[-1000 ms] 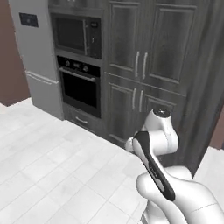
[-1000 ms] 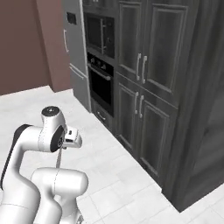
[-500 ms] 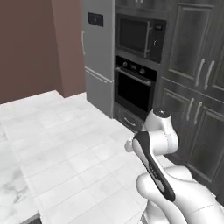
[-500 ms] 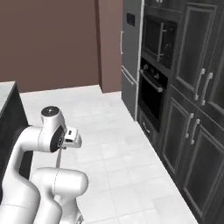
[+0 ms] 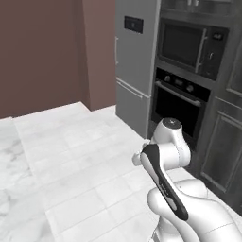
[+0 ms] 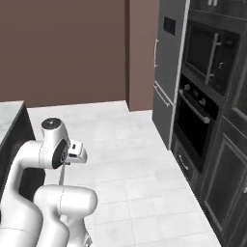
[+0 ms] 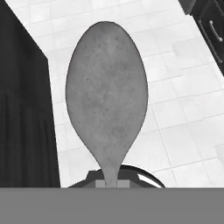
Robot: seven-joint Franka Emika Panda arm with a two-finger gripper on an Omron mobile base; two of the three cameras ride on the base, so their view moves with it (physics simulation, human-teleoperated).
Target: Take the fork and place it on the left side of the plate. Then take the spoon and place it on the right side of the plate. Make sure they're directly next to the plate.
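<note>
Close before the hand camera stands the spoon [image 7: 106, 100], all grey, with its oval bowl turned toward the lens and its thin handle running down to the bottom of the hand view, where the hand [image 7: 112, 181] is closed tightly on it. So the spoon is held up in the air, above the pale tiled floor [image 7: 175, 118], and not lying on any surface. Beside the spoon, on its left in the hand view, rises a tall black cabinet side [image 7: 24, 113]; at the upper right corner of the same view a dark drawer front with a handle [image 7: 213, 26] can be seen. In the right base view the wrist end of the arm [image 6: 72, 152] is folded in near the robot's body, and something thin hangs below it, but it is too small to name. Farther from the spoon, across the floor, stand the black wall oven [image 5: 182, 101], the microwave [image 5: 191, 45] above the oven, and the grey refrigerator [image 5: 134, 66] beside the oven, next to a brown wall [image 5: 42, 52].
</note>
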